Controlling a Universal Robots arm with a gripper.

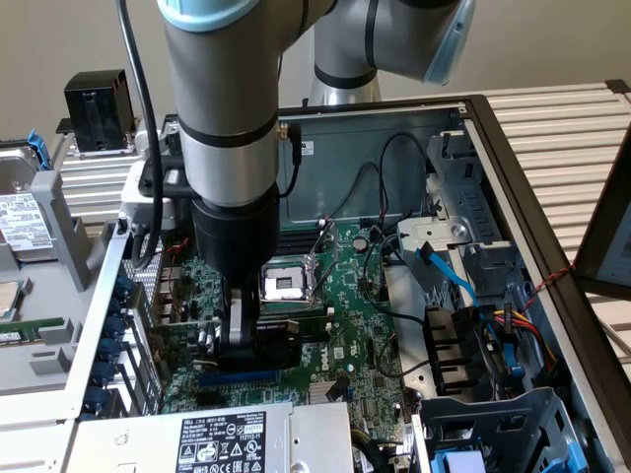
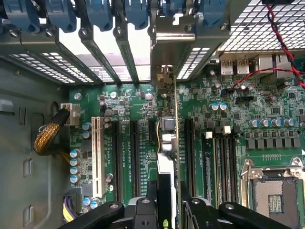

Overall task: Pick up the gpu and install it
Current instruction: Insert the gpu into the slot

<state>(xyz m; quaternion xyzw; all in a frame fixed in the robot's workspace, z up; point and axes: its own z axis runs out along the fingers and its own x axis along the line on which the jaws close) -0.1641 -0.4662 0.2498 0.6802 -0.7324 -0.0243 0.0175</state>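
Observation:
My gripper (image 1: 245, 333) is lowered inside an open computer case over the green motherboard (image 1: 345, 296). It is shut on the gpu (image 1: 281, 340), whose black shroud shows beside the fingers. The wrist view looks along the gpu (image 2: 167, 143) edge-on. It stands upright between my two black fingers (image 2: 143, 210), with the gripper (image 2: 165, 202) clamped on its near end. Its silver bracket (image 2: 174, 40) sits at the rear slot openings of the case. The card stands in line with the black expansion slots (image 2: 135, 152). Whether its lower edge is in a slot I cannot tell.
The open CPU socket (image 1: 286, 284) lies just beyond the card. A power supply (image 1: 217, 439) sits at the near edge, and a drive cage with blue cables (image 1: 463, 286) is on the exterior view's right. Red and black wires (image 2: 281, 47) and a yellow braided cable (image 2: 47, 138) flank the slots.

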